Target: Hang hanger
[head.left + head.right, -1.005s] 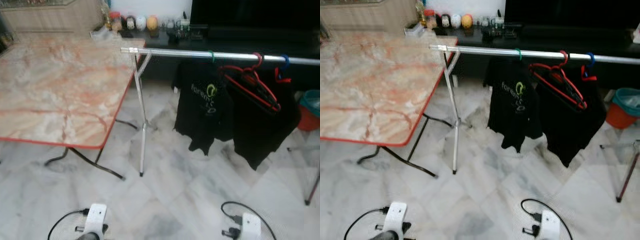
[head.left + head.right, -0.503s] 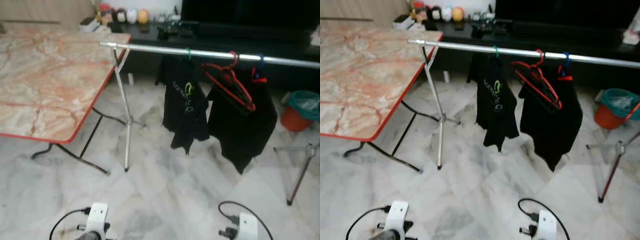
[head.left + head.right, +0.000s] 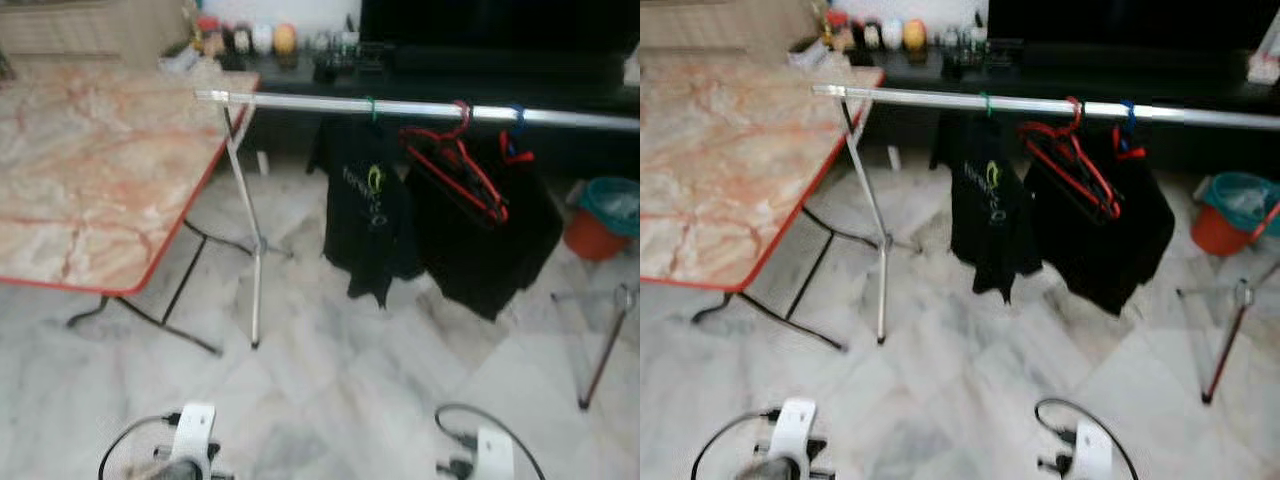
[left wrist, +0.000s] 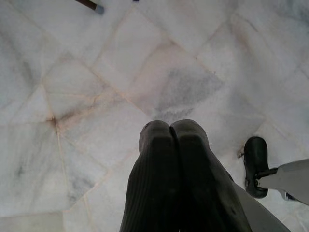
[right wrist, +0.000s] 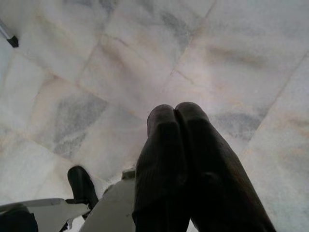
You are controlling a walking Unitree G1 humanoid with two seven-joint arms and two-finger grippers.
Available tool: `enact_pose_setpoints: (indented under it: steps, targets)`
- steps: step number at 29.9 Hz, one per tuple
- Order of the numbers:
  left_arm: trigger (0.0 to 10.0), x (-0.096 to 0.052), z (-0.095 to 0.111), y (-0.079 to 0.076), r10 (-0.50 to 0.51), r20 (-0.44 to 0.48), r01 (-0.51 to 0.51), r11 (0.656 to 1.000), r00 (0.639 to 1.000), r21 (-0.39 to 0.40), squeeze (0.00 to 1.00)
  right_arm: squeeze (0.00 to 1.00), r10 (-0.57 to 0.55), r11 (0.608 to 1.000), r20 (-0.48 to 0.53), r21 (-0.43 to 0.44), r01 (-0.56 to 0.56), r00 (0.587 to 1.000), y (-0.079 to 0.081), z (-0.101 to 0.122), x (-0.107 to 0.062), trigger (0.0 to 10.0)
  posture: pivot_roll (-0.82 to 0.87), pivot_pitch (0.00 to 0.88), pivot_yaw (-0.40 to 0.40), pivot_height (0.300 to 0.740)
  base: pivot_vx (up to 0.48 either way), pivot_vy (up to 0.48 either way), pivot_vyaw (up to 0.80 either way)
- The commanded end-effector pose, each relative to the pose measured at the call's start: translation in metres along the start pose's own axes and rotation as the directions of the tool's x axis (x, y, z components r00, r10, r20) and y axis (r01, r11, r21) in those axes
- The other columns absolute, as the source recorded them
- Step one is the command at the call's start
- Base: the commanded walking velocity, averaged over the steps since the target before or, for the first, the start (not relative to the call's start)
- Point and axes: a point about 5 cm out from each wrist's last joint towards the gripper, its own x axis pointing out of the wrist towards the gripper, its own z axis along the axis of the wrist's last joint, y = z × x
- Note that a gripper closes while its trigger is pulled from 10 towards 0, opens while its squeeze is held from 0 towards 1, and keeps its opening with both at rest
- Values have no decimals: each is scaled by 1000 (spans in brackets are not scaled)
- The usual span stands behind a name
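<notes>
Left eye view gives us one silver rail [image 3: 420, 107] on thin legs, carrying two black shirts [image 3: 372, 215] and one empty red hanger [image 3: 462, 160] (hooked between the shirts). We count one orange bin with a teal top at the right; its contents are too blurred to tell. One marble-patterned worktop [image 3: 90, 170] with a red edge stands left, on pale marble floor [image 3: 350, 400]. Our left tool [image 4: 172, 129] and right tool [image 5: 175, 113] hang low, fingers pressed together, holding nothing.
</notes>
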Motion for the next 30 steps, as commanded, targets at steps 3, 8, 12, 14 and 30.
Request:
enact_pose_setpoints:
  steps: [3, 8, 12, 14, 30]
  targets:
    - [10000, -1, -4, 2, 2, -11, -2, 1000, 1000, 3, 0, 0, 9, 1000, 7, -3, -9, 1000, 2, 1, 0, 10000, -2, 24, 12, 740, 354, 0, 0]
    - [10000, -1, -4, 2, 0, -12, 0, 1000, 1000, 1, 0, 0, 12, 1000, -7, -10, -12, 1000, 2, -1, 0, 10000, -3, 19, 11, 740, 371, 0, -563]
    - [10000, -1, -5, 2, 0, -12, 0, 1000, 1000, 5, 0, 0, 16, 1000, 0, -17, -16, 1000, 3, 0, 0, 10000, -3, 17, 11, 740, 378, 0, -378]
    - [10000, -1, -5, 2, 3, -12, -3, 1000, 1000, 4, 0, 0, 15, 1000, 0, -17, -15, 1000, 3, 0, 0, 10000, -3, 17, 11, 740, 375, 0, 0]
    - [10000, 1, 6, 2, 5, 24, -6, 1000, 1000, 7, 0, 0, 16, 1000, -2, -10, -16, 1000, 5, -2, 0, 10000, -1, 37, 15, 740, 375, 0, 0]
